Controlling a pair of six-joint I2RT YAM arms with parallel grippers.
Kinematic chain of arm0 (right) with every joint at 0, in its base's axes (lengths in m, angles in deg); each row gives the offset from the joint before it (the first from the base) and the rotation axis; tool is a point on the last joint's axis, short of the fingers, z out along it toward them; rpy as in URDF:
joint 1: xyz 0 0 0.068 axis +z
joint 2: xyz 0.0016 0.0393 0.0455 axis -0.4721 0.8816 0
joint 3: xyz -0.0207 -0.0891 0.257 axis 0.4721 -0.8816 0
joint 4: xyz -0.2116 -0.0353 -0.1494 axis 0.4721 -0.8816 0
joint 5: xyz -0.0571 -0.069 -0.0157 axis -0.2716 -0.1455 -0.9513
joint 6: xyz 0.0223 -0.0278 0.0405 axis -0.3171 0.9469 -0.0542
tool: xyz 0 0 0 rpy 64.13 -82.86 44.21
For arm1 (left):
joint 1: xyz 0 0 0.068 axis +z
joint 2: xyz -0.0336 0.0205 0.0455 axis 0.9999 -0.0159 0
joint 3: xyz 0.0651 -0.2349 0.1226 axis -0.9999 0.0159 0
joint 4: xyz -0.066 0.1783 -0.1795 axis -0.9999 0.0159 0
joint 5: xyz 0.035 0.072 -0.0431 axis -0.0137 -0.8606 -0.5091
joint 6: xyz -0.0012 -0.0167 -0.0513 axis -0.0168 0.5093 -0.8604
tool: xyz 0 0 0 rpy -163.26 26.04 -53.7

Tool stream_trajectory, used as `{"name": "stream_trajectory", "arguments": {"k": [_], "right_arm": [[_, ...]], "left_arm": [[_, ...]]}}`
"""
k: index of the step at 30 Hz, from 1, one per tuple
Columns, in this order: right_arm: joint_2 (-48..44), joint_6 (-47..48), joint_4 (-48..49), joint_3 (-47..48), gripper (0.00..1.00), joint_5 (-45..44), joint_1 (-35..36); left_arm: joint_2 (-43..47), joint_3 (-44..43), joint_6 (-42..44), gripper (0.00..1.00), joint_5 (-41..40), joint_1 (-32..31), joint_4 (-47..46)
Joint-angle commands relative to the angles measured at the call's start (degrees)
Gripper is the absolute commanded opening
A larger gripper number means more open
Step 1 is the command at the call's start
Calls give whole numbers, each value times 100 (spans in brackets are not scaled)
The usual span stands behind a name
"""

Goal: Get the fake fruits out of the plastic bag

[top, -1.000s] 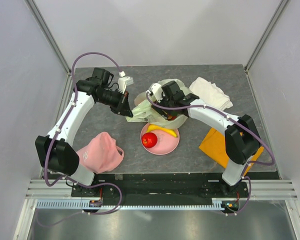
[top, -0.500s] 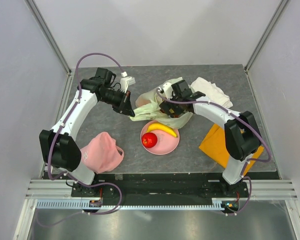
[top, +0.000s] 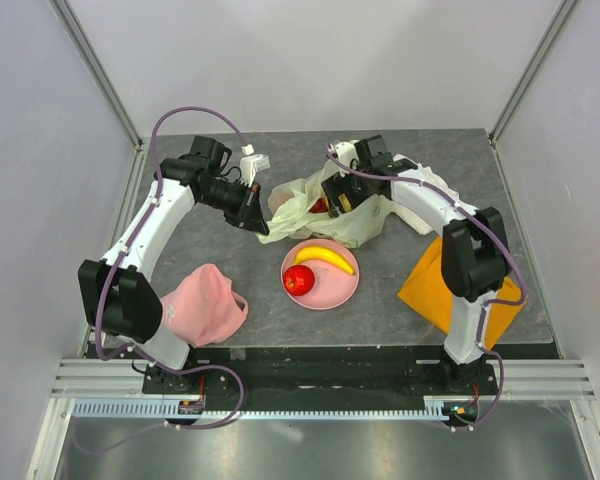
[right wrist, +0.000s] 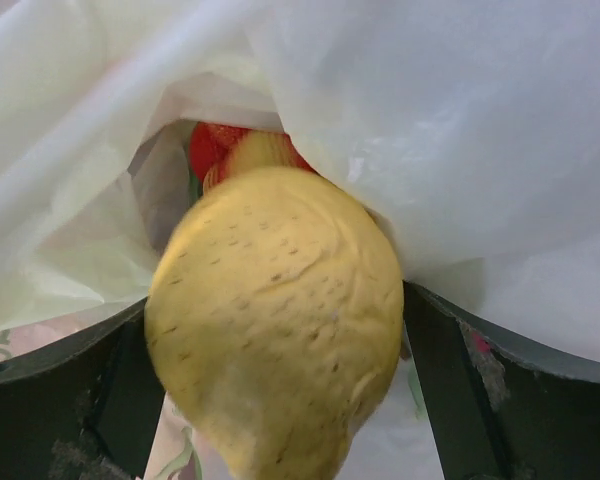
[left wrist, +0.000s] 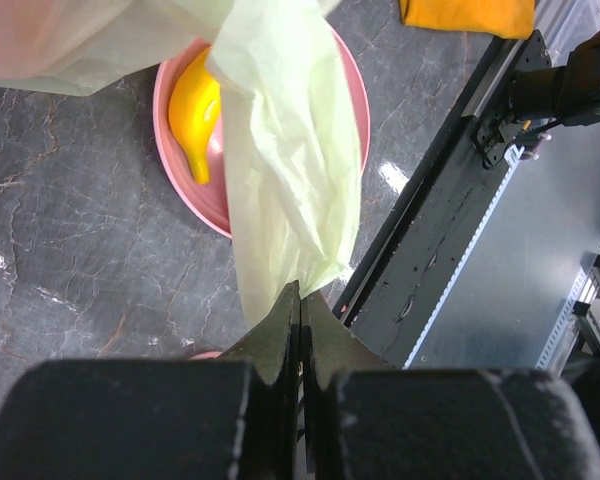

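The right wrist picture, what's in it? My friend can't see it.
A bumpy yellow fake fruit fills the middle, sitting between the right gripper's two dark fingers. The pale crinkly plastic bag drapes around it, with something red tucked behind.

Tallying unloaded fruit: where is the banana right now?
In the top view, the banana lies on the pink plate, right of the red apple, just in front of the plastic bag.

pink plate (top: 338, 291), pink cap (top: 204, 304), orange cloth (top: 426, 285)
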Motion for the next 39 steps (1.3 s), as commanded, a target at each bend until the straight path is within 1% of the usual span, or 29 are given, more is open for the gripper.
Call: {"name": "stream_trajectory", "arguments": {"k": [1, 4, 9, 15, 20, 24, 30, 36, 39], "right_arm": [[592, -366, 59, 515, 98, 389, 26], [716, -489, 42, 709, 98, 670, 18], [568, -569, -28, 614, 98, 899, -17], [-109, -297, -432, 341, 98, 899, -44], [-409, -357, -547, 349, 98, 1092, -123], [-251, -568, -389, 376, 98, 1031, -132], [487, -806, -275, 832, 98, 1154, -88], [743, -841, -257, 1105, 98, 1321, 132], [691, -850, -240, 1027, 91, 1242, 202]], "left_arm": [[1, -132, 16, 2, 155, 18, 27], [62, -71, 42, 2, 155, 18, 79], [194, 61, 147, 2, -38, 18, 141], [265, 96, 182, 1, -451, 18, 141], [273, 123, 200, 2, -250, 18, 141], [282, 149, 209, 2, -206, 18, 132], [335, 166, 209, 2, -241, 18, 141], [353, 193, 218, 2, -302, 18, 141], [335, 184, 218, 2, -320, 18, 141]]}}
